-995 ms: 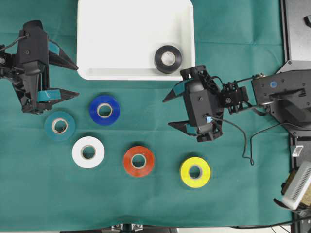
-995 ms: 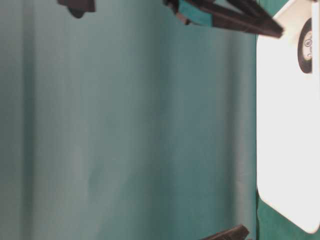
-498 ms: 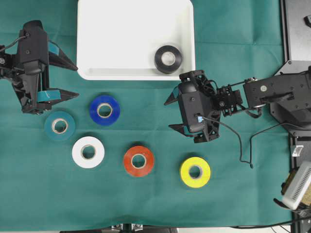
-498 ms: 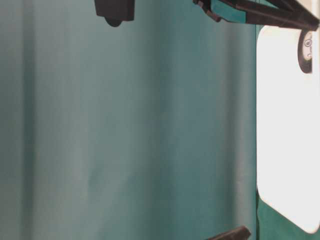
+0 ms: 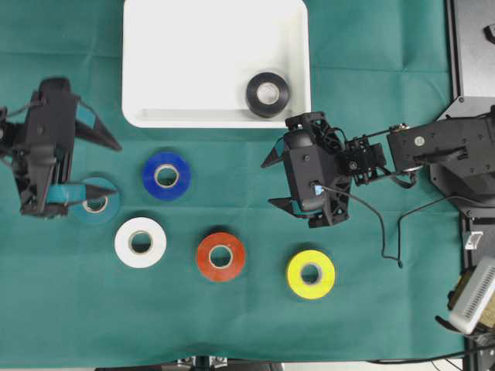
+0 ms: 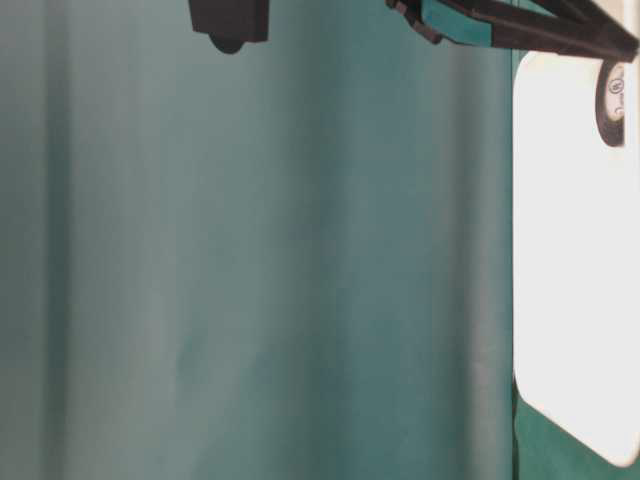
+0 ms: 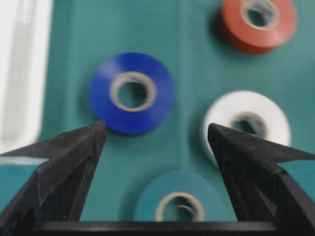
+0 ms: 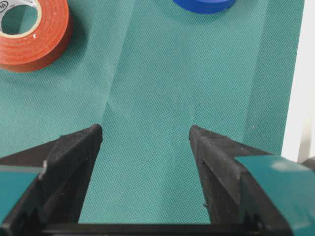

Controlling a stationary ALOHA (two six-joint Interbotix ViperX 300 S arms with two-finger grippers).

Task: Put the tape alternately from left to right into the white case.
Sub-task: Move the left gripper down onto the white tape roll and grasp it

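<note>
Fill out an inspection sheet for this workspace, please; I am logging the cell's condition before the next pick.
Surface: green cloth, lightly creased, covers the table.
Job's things: black roll lies in the white case, at its near right corner. Teal roll, blue roll, white roll, red roll and yellow roll lie flat on the cloth, apart.
Clutter: nothing seen.
Grippers: left gripper open, over the teal roll; right gripper open, empty, over bare cloth.
Cables: black cable loops from the right gripper onto the cloth.
Surroundings: dark equipment at the right edge.
</note>
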